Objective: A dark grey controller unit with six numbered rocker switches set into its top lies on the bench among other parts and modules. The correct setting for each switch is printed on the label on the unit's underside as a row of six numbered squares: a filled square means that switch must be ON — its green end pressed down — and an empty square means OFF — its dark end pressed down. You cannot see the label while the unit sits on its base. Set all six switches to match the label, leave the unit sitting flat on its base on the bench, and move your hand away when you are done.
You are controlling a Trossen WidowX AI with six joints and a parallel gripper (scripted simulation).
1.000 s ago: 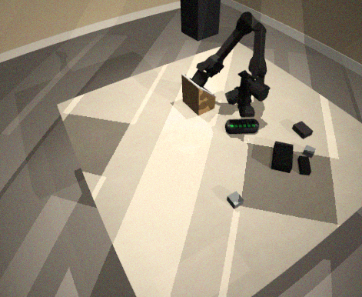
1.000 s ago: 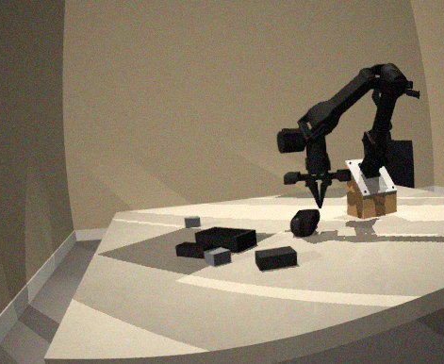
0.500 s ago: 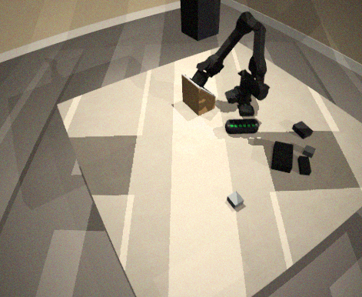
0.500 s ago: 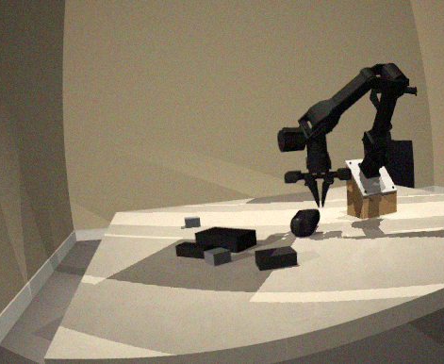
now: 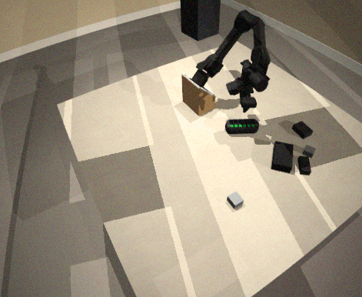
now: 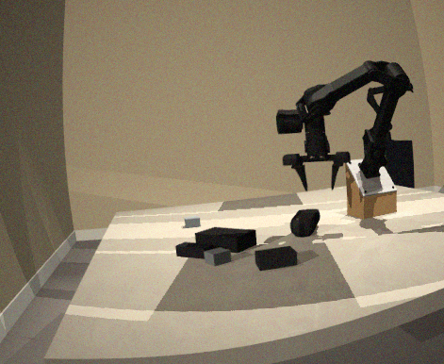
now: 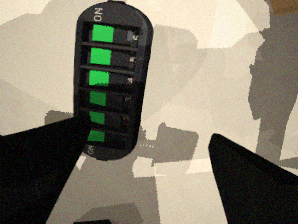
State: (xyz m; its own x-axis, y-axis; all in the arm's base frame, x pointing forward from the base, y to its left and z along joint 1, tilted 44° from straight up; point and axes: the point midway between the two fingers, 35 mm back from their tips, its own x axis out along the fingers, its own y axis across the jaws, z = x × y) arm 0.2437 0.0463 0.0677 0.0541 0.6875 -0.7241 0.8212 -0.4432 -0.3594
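The dark grey controller unit (image 5: 242, 131) (image 6: 304, 223) (image 7: 142, 65) lies on the bench with its switch side up, in front of the arm. In the wrist view its six switches run in a column, with green ends on the left, beside the ON marks. The upper three greens are bright and the lower three darker; I cannot tell surely which ends are pressed. The label underneath is hidden. My gripper (image 6: 320, 189) (image 7: 151, 132) is open and empty, fingers pointing down above the unit. In the wrist view the left finger overlaps the unit's lower left edge.
A large black block (image 5: 282, 156) (image 6: 225, 239), two smaller black blocks (image 5: 302, 129) (image 6: 275, 257) and a grey cube (image 5: 309, 150) (image 6: 217, 256) lie beyond the unit. A light grey block (image 5: 235, 200) (image 6: 191, 222) lies apart. A brown box (image 5: 194, 98) (image 6: 380, 203) stands at the arm's base.
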